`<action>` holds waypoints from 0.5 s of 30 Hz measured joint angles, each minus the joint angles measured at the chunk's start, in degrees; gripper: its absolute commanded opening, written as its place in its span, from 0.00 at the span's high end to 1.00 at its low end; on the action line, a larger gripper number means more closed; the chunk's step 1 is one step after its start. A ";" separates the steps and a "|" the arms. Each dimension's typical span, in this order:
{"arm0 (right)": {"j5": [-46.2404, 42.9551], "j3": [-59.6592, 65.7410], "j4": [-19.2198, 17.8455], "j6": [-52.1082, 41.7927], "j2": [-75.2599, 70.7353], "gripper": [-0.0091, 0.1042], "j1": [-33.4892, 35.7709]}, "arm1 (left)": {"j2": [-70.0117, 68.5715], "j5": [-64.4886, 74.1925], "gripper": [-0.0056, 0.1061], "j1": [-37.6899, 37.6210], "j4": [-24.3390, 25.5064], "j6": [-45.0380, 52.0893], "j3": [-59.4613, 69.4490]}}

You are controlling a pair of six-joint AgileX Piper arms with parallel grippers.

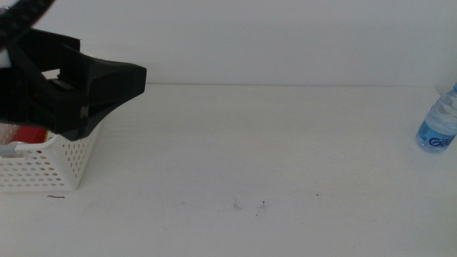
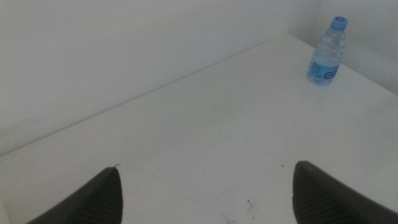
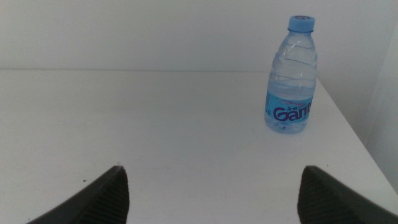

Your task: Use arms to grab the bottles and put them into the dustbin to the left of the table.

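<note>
Left gripper (image 2: pixel 205 196): jaws spread wide, nothing between them, only bare white surface (image 2: pixel 205 124) beyond. In the middle view, same gripper (image 1: pixel 107 86) seen as a large black mass at the picture's left, hanging above the white perforated dustbin (image 1: pixel 68 160), which stands at the left end of the surface. Something red and a pale shape visible inside the dustbin, mostly hidden behind the arm; cannot tell what they are.

Right gripper (image 3: pixel 211 196): jaws likewise wide apart and empty, aimed across the surface at the water bottle (image 3: pixel 292 78), well apart from it. Not seen in the middle view.

Water bottle: clear, blue cap, blue label, standing upright near the far right corner of the surface, cut by the right edge of the middle view. A few tiny dark specks (image 1: pixel 250 205) near the front middle.
</note>
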 measured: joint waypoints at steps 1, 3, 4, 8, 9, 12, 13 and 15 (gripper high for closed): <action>0.00 0.00 0.00 0.00 0.00 0.11 0.00 | 0.00 -0.43 0.11 0.00 0.00 0.00 0.00; 0.00 0.00 0.00 0.00 0.00 0.11 0.00 | 0.00 -1.16 0.11 0.00 0.00 0.00 0.00; 0.00 0.00 0.00 0.00 0.00 0.11 0.00 | 0.00 -1.40 0.11 0.00 0.00 0.00 0.00; 0.00 0.00 -0.55 -0.37 0.00 0.11 0.00 | 0.00 -1.82 0.11 0.00 0.00 0.00 0.00; -0.27 0.00 -1.45 -0.96 0.00 0.11 0.00 | 0.00 -2.11 0.11 0.00 0.00 0.00 0.00; -3.18 0.00 -6.07 -3.08 0.00 0.11 0.00 | 0.00 -2.80 0.11 0.00 0.00 0.00 0.00; -4.55 0.00 -7.33 -3.32 0.00 0.11 0.00 | 0.00 -2.91 0.11 0.00 0.00 0.00 0.00; -6.69 0.00 -8.64 -3.67 0.00 0.11 0.00 | 0.00 -3.04 0.11 0.00 0.00 0.00 0.00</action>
